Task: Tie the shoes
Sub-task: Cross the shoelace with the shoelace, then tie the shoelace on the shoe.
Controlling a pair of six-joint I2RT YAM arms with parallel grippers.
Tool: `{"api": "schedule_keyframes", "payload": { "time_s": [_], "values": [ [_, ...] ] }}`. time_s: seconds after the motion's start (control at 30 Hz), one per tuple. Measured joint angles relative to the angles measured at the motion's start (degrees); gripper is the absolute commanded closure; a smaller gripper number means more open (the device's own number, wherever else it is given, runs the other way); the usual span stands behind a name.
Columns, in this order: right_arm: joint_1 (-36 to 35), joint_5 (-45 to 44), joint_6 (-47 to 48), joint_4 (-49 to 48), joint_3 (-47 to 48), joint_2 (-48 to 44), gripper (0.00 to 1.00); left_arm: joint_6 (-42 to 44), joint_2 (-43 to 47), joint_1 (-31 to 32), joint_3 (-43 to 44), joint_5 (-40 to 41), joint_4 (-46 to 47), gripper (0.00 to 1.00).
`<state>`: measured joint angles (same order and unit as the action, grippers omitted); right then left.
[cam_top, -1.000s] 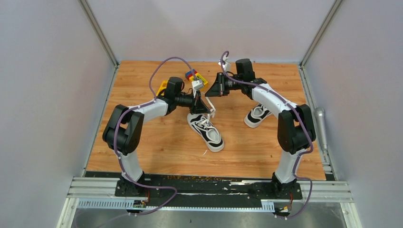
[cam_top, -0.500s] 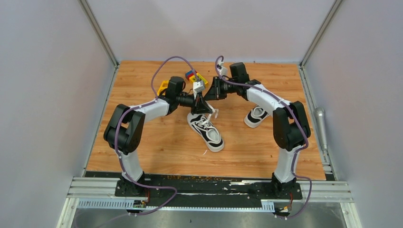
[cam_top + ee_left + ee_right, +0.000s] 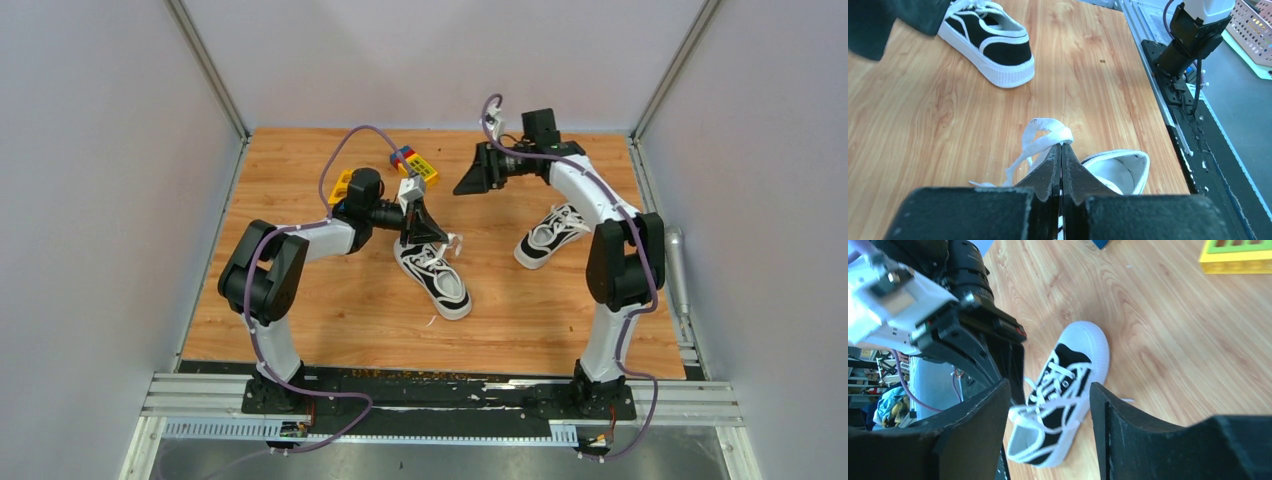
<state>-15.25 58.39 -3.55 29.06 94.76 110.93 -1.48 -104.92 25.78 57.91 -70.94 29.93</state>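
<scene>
Landmark: the centre shoe (image 3: pixel 440 285), black canvas with a white sole, lying slantwise mid-table (image 3: pixel 330 300).
My left gripper (image 3: pixel 1061 146): still pinched tight on a loop of the white lace (image 3: pixel 1045 136), just above the centre shoe's far end; the lace runs slack from the fingers down to the shoe.
My right gripper (image 3: pixel 462 186): half a second ago it sat nose to nose with my left one over the centre shoe. Now it is backed off, far and to the right of that shoe, well apart from the lace.
Right jaws: pressed together a second ago, now spread wide, with nothing between them. The wrist view looks through the gap down at the centre shoe.
Second shoe (image 3: pixel 545 238): right of the centre shoe, well apart and not moved. My right arm covered its far end before, and now its lacing shows.
Toy blocks (image 3: pixel 412 163): beyond the centre shoe, same spot as before.
</scene>
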Motion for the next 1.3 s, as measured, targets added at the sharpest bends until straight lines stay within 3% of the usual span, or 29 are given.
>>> {"api": "schedule_keyframes", "payload": {
  "time_s": [0.13,0.3,0.53,0.67,0.93,1.07,1.2,1.27,1.3],
  "values": [
    [4.50,3.67,16.98,11.08,0.63,0.00,0.46,-4.28,0.00,-0.07,-1.16,-0.39,5.90,0.99],
    [2.43,3.80,38.18,22.43,-0.48,0.11,0.45,-7.87,0.00,-0.98,-1.90,-0.39,8.55,1.00],
    [-3.67,2.34,53.86,27.19,-3.78,0.13,0.51,-10.32,0.00,-2.73,-1.90,-0.39,9.33,1.00],
    [-5.68,1.29,56.59,26.64,-4.57,0.33,0.61,-10.60,0.00,-3.32,-1.90,-0.55,8.70,1.00],
    [-5.68,-1.84,55.47,20.26,-8.00,0.31,0.64,-9.29,0.02,-3.37,-1.90,-0.61,4.57,1.00],
    [-5.86,-2.89,54.16,17.44,-9.66,0.31,0.82,-8.22,0.02,-3.37,-1.88,-0.61,2.56,1.00],
    [-6.45,-3.39,52.54,14.93,-10.08,0.28,0.87,-6.95,0.02,-3.37,-1.81,-0.59,0.48,1.00],
    [-6.49,-3.50,51.91,13.88,-10.25,0.07,0.99,-6.29,0.11,-3.37,-1.79,-0.59,-0.59,1.00],
    [-6.51,-3.54,51.69,13.40,-10.54,-0.20,1.00,-5.92,0.13,-3.37,-1.79,-0.59,-1.09,1.00]
  ]
}}
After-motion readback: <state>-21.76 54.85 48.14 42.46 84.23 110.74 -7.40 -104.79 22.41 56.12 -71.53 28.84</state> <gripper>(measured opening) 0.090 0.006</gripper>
